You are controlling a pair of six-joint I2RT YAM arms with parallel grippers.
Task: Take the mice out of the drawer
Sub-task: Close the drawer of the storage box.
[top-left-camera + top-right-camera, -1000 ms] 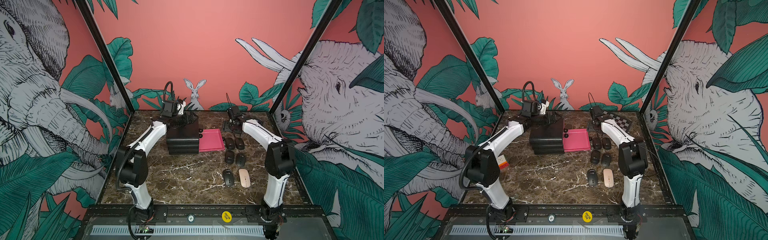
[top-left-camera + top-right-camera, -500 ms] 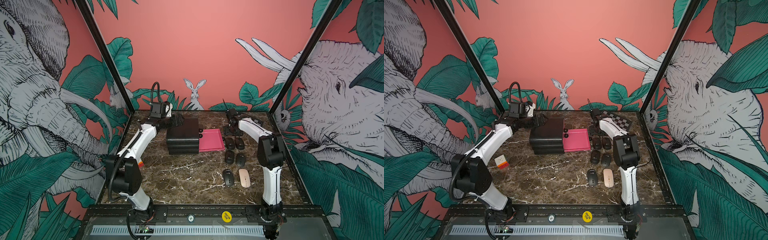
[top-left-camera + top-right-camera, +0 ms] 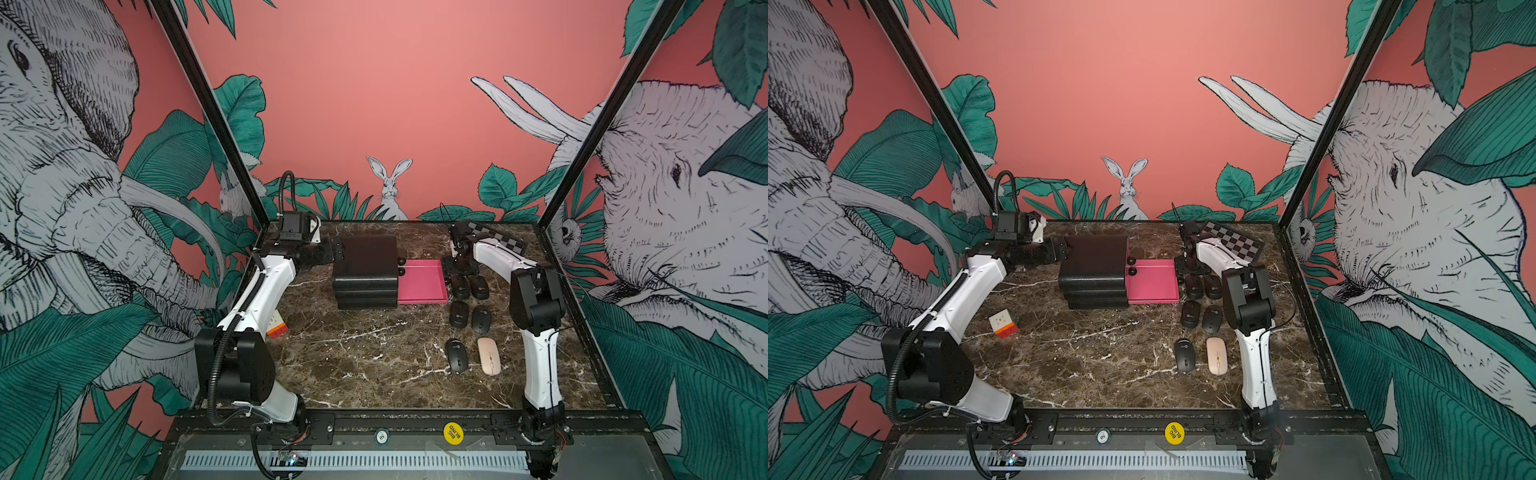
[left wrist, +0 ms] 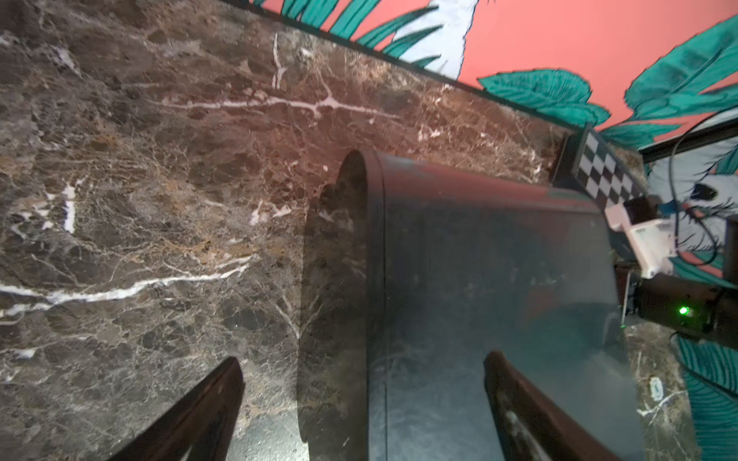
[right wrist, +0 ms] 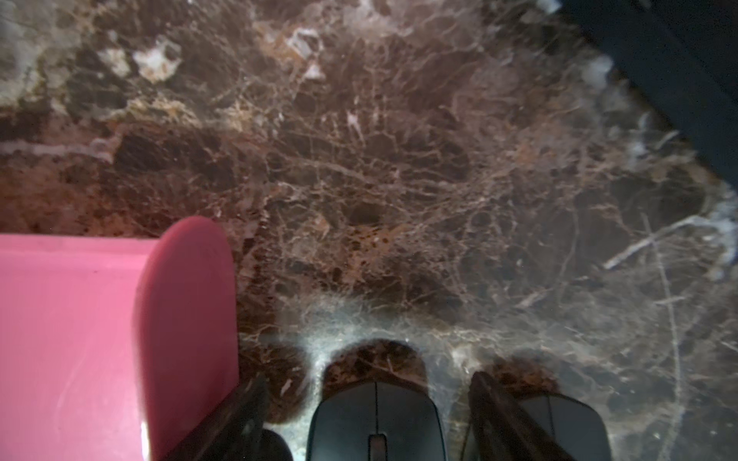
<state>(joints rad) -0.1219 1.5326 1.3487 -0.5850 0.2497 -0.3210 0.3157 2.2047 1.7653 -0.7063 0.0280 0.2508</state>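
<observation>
Straddling one black mouse (image 5: 375, 419), the right gripper (image 5: 367, 377) stands wide, the left gripper (image 4: 363, 359) likewise wide at the cabinet (image 3: 365, 257); all six mice (image 3: 459, 313) lie on the table (image 3: 374, 353) beside the pink drawer (image 3: 422, 284).

- Six mice (image 3: 459, 313) lie flat on the counter (image 3: 365, 357), base down. They form three side-by-side pairs in a file beside the open pink drawer (image 3: 422, 286), and all are outside it.
- Back pair: the drawer-side back mouse (image 3: 460, 287) and the outer back mouse (image 3: 479, 288) are black ovals, just beside each other and near the drawer's outer end. Their far ends are close to the right gripper in both top views.
- Middle pair: the drawer-side middle mouse (image 3: 1191, 313) and the outer middle mouse (image 3: 1212, 319) are black, with scroll wheels visible.
- Front pair: the front black mouse (image 3: 456, 355) lies beside the slim pink-cream mouse (image 3: 488, 361), apart from the middle pair.
</observation>
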